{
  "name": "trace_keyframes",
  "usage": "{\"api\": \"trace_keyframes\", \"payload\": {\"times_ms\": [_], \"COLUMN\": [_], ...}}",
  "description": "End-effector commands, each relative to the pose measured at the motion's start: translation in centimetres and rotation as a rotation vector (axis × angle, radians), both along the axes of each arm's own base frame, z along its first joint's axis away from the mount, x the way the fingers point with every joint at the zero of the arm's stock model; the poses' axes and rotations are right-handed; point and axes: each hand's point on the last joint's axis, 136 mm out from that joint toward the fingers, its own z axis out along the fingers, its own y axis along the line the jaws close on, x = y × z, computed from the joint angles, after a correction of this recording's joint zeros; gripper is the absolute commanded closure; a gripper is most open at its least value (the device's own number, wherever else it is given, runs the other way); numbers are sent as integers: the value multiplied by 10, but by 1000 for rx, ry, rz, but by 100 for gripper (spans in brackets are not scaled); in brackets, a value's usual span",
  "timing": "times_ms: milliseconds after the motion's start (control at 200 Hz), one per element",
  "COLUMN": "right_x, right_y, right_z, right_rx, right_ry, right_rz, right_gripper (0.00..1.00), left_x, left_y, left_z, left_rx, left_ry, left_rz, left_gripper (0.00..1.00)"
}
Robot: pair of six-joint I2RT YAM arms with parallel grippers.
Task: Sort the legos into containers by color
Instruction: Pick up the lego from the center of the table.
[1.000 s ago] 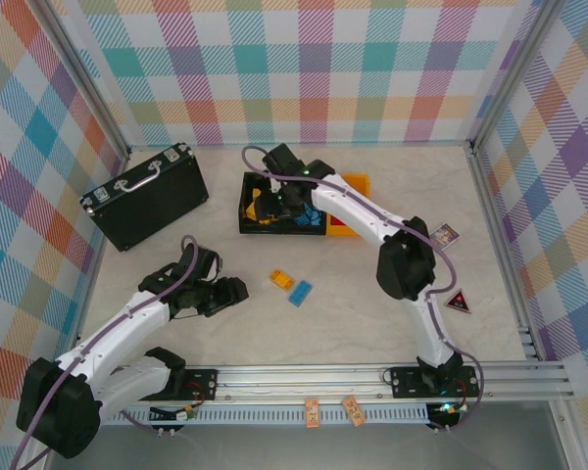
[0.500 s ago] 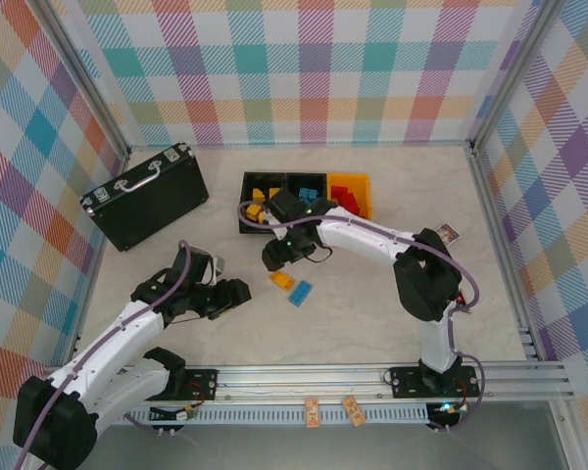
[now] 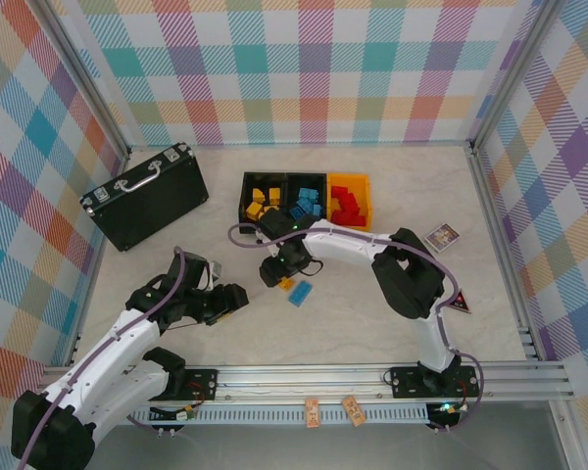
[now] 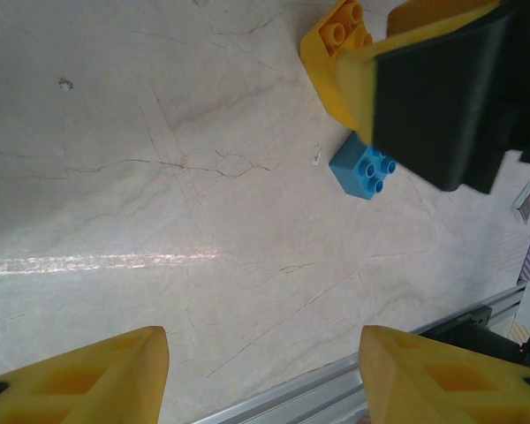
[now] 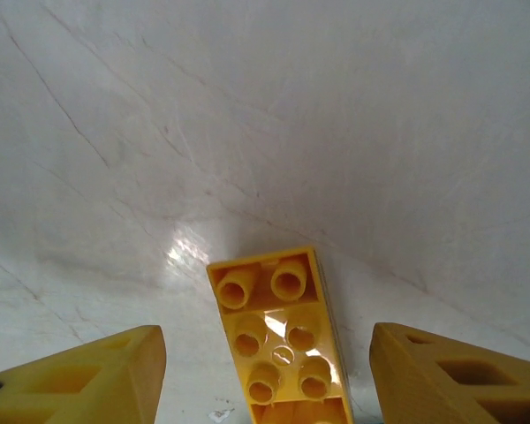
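Right gripper (image 5: 265, 353): jaws spread, empty, straddling yellow brick (image 5: 281, 340) | brick flat on table (image 5: 247, 106), long axis 11-to-5 | left gripper (image 4: 261, 353): spread, empty, brick toward 1 o'clock, farther off

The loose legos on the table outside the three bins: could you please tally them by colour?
Yellow-orange lego: 1
Blue lego: 1
Total: 2
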Motion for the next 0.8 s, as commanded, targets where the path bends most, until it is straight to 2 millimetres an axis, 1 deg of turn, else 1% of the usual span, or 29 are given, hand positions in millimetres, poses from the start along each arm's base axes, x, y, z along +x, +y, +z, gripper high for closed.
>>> {"api": "trace_keyframes", "payload": {"times_ms": [0, 70, 215, 365, 455, 630, 695, 795], "right_x": [-9, -13, -18, -15, -14, -12, -12, -11], "right_y": [-1, -3, -4, -6, -7, -7, -7, -7], "right_z": [-13, -19, -23, -25, -26, -30, -31, -31], "right_rx": [-28, -42, -55, -75, -84, -103, -103, -105], "right_ry": [10, 18, 15, -1, -3, 1, 1, 0], "right_rz": [8, 7, 13, 15, 14, 10, 7, 5], "right_gripper": [40, 42, 54, 55, 62, 65, 72, 73], "left_x": [-7, -6, -7, -6, -6, -6, -6, -6], "left_y": [5, 5, 6, 7, 8, 8, 8, 9], "left_z": [-8, -8, -10, -11, -12, -13, -13, -13], "left_rx": [15, 17, 24, 30, 32, 34, 35, 37], "left_ry": [47, 49, 54, 53, 52, 54, 52, 51], "left_rz": [16, 16, 21, 24, 28, 31, 29, 32], "left_gripper": [41, 41, 41, 42, 42, 42, 42, 42]}}
